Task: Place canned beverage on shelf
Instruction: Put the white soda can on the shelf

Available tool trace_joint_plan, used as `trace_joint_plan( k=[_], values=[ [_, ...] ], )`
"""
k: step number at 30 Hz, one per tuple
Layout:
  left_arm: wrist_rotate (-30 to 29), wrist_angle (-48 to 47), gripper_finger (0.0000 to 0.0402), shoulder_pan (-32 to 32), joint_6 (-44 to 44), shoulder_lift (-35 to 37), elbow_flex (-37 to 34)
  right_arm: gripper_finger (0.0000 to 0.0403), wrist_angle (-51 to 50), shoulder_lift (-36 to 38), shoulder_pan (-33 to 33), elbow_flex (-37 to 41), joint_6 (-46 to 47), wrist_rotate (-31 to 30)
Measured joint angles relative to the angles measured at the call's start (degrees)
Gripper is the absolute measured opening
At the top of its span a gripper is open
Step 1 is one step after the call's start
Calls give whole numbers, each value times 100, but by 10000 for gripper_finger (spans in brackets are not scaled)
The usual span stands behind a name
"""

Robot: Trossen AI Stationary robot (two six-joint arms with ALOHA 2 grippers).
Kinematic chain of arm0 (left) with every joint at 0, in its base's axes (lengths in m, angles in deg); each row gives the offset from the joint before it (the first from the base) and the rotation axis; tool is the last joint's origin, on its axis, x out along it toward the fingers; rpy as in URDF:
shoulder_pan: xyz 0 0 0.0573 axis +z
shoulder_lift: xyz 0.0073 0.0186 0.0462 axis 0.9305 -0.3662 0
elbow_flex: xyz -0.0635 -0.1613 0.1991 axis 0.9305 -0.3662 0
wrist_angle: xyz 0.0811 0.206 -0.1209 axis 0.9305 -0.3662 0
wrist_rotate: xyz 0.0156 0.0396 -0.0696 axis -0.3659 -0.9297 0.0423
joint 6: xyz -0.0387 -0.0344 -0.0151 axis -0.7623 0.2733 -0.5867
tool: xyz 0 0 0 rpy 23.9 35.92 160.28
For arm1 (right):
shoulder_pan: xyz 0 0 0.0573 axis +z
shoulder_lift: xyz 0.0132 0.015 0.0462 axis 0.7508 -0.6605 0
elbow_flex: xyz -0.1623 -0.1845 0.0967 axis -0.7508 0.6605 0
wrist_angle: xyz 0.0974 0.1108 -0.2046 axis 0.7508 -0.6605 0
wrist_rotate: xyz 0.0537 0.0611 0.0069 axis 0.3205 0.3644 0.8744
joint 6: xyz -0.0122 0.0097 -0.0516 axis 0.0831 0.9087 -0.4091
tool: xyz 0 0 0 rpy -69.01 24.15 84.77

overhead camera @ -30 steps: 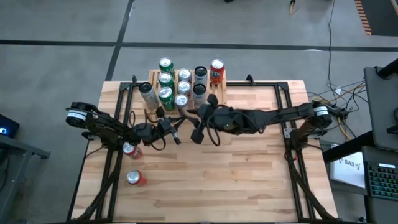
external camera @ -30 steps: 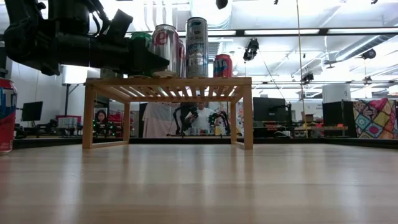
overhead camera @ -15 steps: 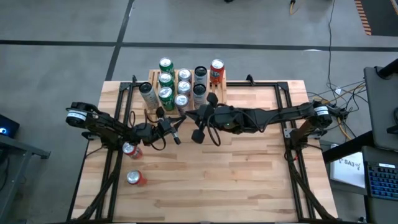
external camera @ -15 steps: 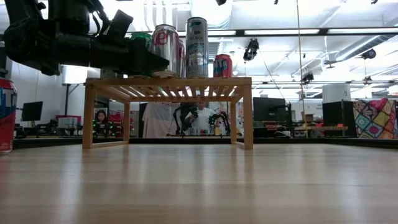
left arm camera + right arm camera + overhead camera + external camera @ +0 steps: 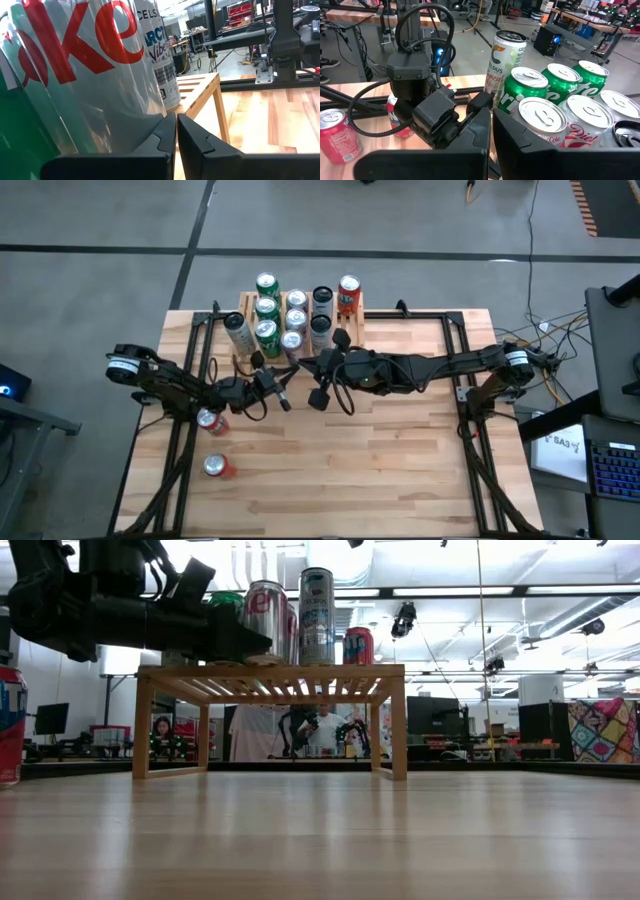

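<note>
The light-wood shelf stands at the table's far edge with several cans upright on its slatted top. My left gripper is shut and level at shelf-top height, close beside the silver Diet Coke can at the shelf's near side; the low view shows that gripper left of this can. My right gripper is shut and empty, higher up, over the near row of cans. Two red cans sit on the table's left part. My left gripper's shut fingers lie level alongside the lower wall of the Diet Coke can, coming from the table's left. Whether they touch the can, I cannot tell. The can stands upright on the shelf top.
A tall white can stands at the shelf's left end. Black frame rails run along both sides of the table. The wide near half of the plank tabletop holds only the two red cans.
</note>
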Motion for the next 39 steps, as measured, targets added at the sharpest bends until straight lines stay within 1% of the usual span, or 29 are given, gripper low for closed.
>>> trace_joint_plan(
  k=[8,14,16,18,21,23,28,30,35,36,39],
  values=[
    [0,0,0,-26,-1,0,0,9,-73,0,9,0,20,-1],
    [-57,-4,0,-392,-1,18,0,9,-263,0,11,0,140,-2],
    [-350,-4,0,-596,5,41,0,9,-333,0,11,0,170,-2],
    [-840,6,0,-782,229,61,0,9,-373,0,11,0,169,0],
    [-1887,12,0,-988,920,93,90,9,-415,0,11,0,167,-2],
    [-2395,25,0,-1068,1222,98,182,9,-427,0,11,0,144,0],
    [-2540,-352,0,-1384,1427,98,390,9,-460,0,11,0,118,-2],
    [-2815,-588,0,-1460,1533,98,466,9,-486,0,11,1,110,0],
    [-3761,-792,0,-1497,1775,96,641,9,-501,0,11,2,46,0],
    [-3865,-787,0,-1493,1805,96,672,9,-501,0,11,2,44,0],
    [-3893,-780,0,-1452,1735,96,751,9,-501,0,11,2,16,-1]
  ],
)
